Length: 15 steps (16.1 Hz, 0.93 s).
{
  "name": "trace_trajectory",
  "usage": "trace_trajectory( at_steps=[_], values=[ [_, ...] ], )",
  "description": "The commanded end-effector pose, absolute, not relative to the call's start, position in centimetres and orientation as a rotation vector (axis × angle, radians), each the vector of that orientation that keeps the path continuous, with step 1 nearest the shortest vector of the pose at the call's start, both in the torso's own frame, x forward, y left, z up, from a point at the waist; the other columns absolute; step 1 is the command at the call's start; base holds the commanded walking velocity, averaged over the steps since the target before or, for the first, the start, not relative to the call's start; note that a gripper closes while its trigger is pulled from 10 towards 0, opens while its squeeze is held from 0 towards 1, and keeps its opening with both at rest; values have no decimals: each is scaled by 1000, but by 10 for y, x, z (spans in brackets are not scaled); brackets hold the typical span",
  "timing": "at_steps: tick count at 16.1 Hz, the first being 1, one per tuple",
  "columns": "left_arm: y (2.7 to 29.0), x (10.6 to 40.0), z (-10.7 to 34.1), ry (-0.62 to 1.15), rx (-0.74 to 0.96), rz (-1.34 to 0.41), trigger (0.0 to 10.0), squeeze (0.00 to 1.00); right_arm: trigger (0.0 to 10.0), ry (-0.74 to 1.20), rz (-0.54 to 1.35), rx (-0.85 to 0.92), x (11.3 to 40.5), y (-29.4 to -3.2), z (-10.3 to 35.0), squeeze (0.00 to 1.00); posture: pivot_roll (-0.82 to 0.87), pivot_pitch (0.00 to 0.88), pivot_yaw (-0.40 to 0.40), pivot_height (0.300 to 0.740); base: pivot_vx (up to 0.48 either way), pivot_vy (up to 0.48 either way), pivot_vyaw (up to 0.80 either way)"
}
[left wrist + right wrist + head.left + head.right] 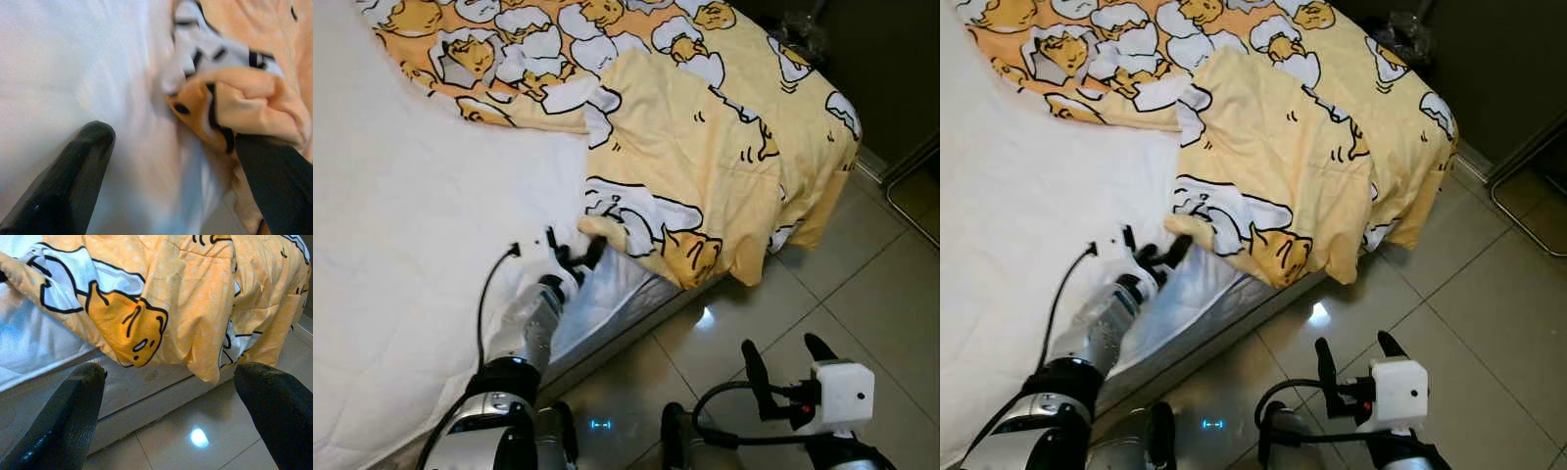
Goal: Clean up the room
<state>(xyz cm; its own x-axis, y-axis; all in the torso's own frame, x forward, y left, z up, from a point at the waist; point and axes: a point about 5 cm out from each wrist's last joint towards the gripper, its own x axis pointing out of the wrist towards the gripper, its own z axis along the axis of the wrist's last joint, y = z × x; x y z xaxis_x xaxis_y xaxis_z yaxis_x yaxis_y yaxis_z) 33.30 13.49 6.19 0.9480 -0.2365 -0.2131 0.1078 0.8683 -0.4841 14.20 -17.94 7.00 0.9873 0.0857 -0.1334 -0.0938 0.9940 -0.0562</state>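
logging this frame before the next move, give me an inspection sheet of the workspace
surface: white mattress, bare on the robot's left side.
job's things: yellow cartoon-print blanket bunched over the far part of the bed, one corner hanging off the edge toward the tiled floor.
clutter: nothing seen on the floor; a dark object beyond the bed's far corner, too dim to identify.
grippers: left gripper open at the blanket's folded corner on the mattress edge; right gripper open, high over the floor beside the bed.
cables: black cable looping along the left arm; another at the right wrist.
surroundings: dark wall behind; metal frame at right.
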Motion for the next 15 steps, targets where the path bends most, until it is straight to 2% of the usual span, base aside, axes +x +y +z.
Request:
trace_trajectory(
  at_steps=[1, 4, 8, 10, 12, 15],
  values=[
    [138, 331, 61, 280, -498, -164, 10000, 1000, 10000, 165, 81, -53, 137, -182, 64, 102, -92, 212, -37, 740, 0, 0, 0],
    [142, 334, 69, 272, -568, -136, 10000, 1000, 10000, 165, 83, -53, 138, -182, 64, 98, -90, 212, -37, 740, 0, 0, 0],
    [135, 332, 61, 353, -646, -118, 10000, 1000, 10000, 164, 80, -53, 138, -182, 64, 98, -98, 211, -33, 740, 0, 0, 0],
    [141, 330, 55, 402, -707, -68, 10000, 1000, 10000, 166, 77, -53, 136, -183, 64, 98, -102, 210, -31, 740, 0, 0, 0],
    [146, 328, 46, 455, -841, 30, 10000, 1000, 10000, 167, 74, -52, 137, -183, 63, 98, -102, 212, -29, 740, 0, 0, 0],
    [145, 331, 50, 422, -886, 59, 10000, 1000, 10000, 166, 74, -51, 137, -182, 63, 102, -104, 211, -31, 740, 0, 0, 0]
  ],
)
